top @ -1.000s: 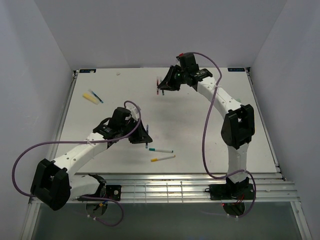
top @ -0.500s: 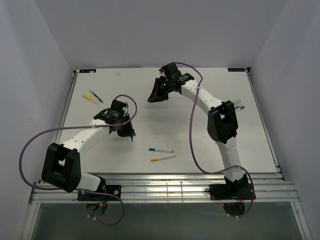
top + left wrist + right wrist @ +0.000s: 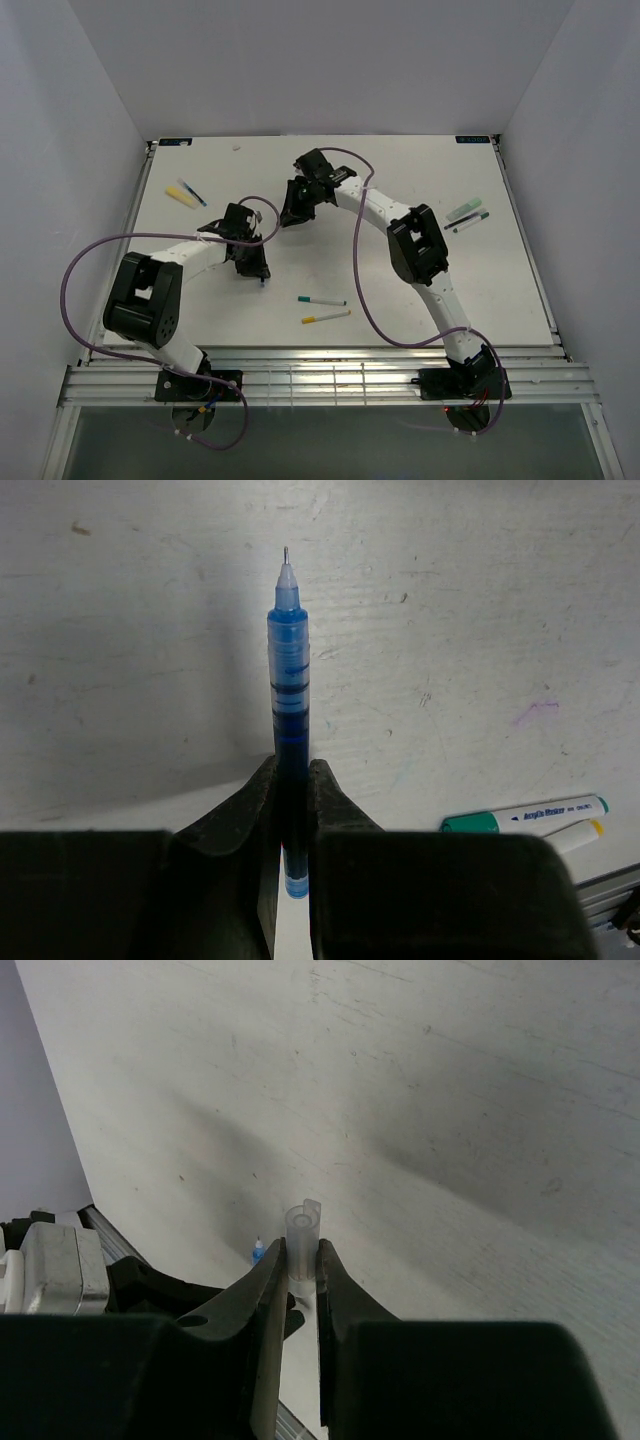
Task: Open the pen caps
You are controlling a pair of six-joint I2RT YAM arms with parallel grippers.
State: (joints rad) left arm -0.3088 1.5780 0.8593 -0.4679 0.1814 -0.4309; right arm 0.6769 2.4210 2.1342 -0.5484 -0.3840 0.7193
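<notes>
My left gripper (image 3: 257, 268) (image 3: 292, 780) is shut on a slim blue pen (image 3: 287, 670). The pen's bare tip (image 3: 286, 558) points away over the white table and has no cap on it. My right gripper (image 3: 289, 212) (image 3: 300, 1256) is shut on a short translucent pen cap (image 3: 303, 1228), held above the table just behind the left gripper. The blue pen's tip (image 3: 258, 1251) shows beyond the right fingers. A green-capped white pen (image 3: 322, 300) (image 3: 524, 815) and a yellow-capped one (image 3: 326, 317) (image 3: 578, 832) lie at front centre.
A yellow highlighter (image 3: 179, 197) and a dark pen (image 3: 192, 192) lie at the back left. A pale-green highlighter (image 3: 464, 211) and slim pens (image 3: 468, 222) lie at the right. The table's front edge and rail (image 3: 330, 355) run near the arm bases.
The right gripper has swung from the table's back centre leftward and nearer, close to the left gripper. The left gripper has moved left with the blue pen.
</notes>
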